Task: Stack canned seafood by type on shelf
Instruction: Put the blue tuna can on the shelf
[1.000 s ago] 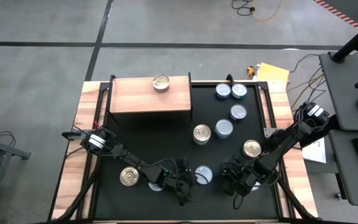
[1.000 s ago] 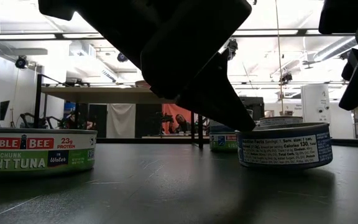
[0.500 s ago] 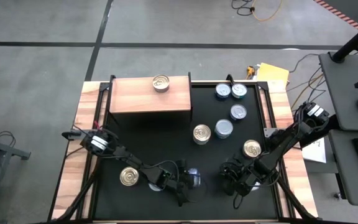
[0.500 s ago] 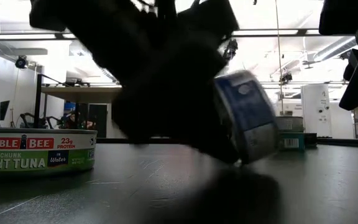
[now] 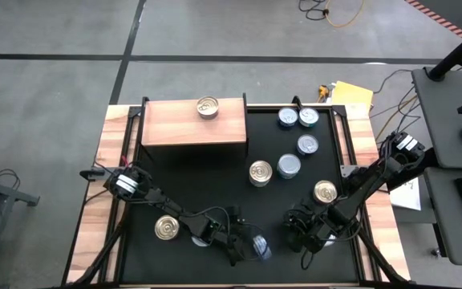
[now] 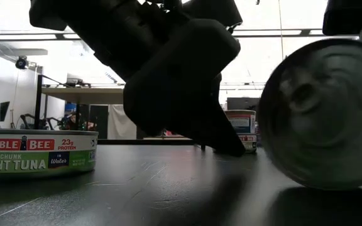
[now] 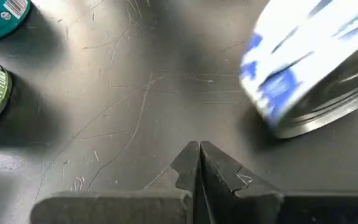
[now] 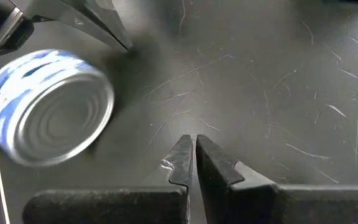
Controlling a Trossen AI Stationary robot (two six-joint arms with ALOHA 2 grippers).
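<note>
A blue-and-white can (image 5: 259, 247) stands tipped on its rim near the table's near edge, its silver end showing in the low view (image 6: 322, 113) and the right wrist view (image 8: 48, 124). My left gripper (image 5: 239, 245) is shut just left of it, its tips (image 7: 197, 148) a short way from the can (image 7: 316, 74). My right gripper (image 5: 305, 239) is shut over bare table (image 8: 192, 142), to the can's right. The wooden shelf (image 5: 175, 132) at the far left carries one gold-topped can (image 5: 208, 107).
Gold-topped cans lie at the near left (image 5: 167, 228), at mid-table (image 5: 261, 172) and by my right arm (image 5: 325, 191). Several blue-topped cans (image 5: 308, 145) sit at the far right. The black mat (image 5: 215, 193) between shelf and my left gripper is free.
The blue-and-white can stood flat by my left gripper's fingers. It has tipped up onto its rim and rolled toward the table's near edge, away from the fingertips. Both grippers have stayed shut; the left has moved lower, the right has stayed in place.
</note>
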